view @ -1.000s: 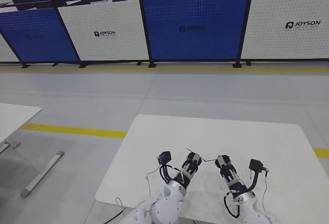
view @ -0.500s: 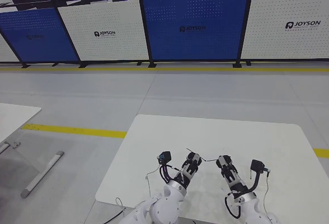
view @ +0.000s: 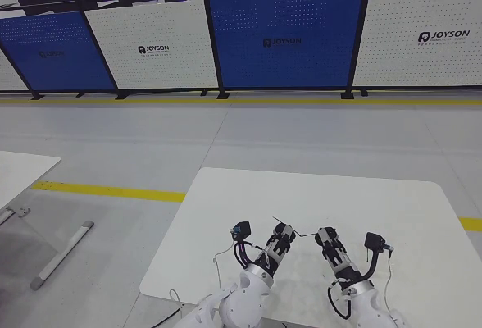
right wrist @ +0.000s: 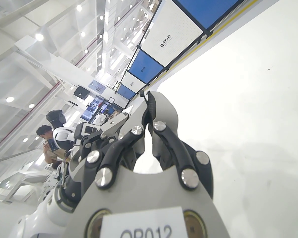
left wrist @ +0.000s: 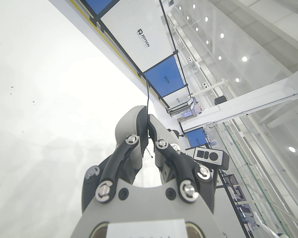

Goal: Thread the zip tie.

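White side table [view: 3, 176] at far left, apart from the work area. Grey floor with yellow line [view: 102, 191]; blue and white perforated panels [view: 286, 41] along the back. Big white rounded-corner table [view: 347, 197] in the middle, top bare apart from a few dark specks. Over its near part, left hand [left wrist: 147, 115] clenched on thin black zip tie [left wrist: 147, 95], tail poking past the fingertips. The tie runs across to right hand [right wrist: 149, 100], also clenched on it.

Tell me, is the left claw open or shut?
Shut on the zip tie: the left claw pinches the black strap, which sticks out past its tips.
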Robot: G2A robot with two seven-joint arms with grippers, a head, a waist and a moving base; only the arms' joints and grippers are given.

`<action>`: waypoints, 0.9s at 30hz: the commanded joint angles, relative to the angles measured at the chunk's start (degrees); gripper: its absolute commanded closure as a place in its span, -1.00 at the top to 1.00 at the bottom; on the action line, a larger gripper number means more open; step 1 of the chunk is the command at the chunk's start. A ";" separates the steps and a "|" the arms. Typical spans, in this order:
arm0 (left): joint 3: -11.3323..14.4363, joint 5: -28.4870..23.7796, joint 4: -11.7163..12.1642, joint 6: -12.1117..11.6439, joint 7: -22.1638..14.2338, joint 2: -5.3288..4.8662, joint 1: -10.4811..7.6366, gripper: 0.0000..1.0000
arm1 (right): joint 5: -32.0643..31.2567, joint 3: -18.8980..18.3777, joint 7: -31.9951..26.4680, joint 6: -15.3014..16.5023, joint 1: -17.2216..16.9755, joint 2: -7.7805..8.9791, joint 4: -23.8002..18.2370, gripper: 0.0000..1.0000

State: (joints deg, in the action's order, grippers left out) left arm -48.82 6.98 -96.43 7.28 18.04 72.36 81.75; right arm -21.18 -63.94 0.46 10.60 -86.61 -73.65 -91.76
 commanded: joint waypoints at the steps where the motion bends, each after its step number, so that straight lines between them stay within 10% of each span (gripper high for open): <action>1: 0.00 0.00 0.00 0.00 0.00 0.00 0.00 -1.00 | 0.00 0.01 0.06 0.02 0.05 -0.06 0.06 -1.00; 27: 0.00 0.00 0.00 0.00 0.00 0.00 0.00 -1.00 | -0.36 -0.16 -0.92 -0.01 0.27 -0.64 0.47 -1.00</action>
State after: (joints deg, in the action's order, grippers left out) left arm -48.82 6.98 -96.43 7.28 18.04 72.36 81.75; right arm -21.54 -64.15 -0.40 10.52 -86.36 -74.26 -91.27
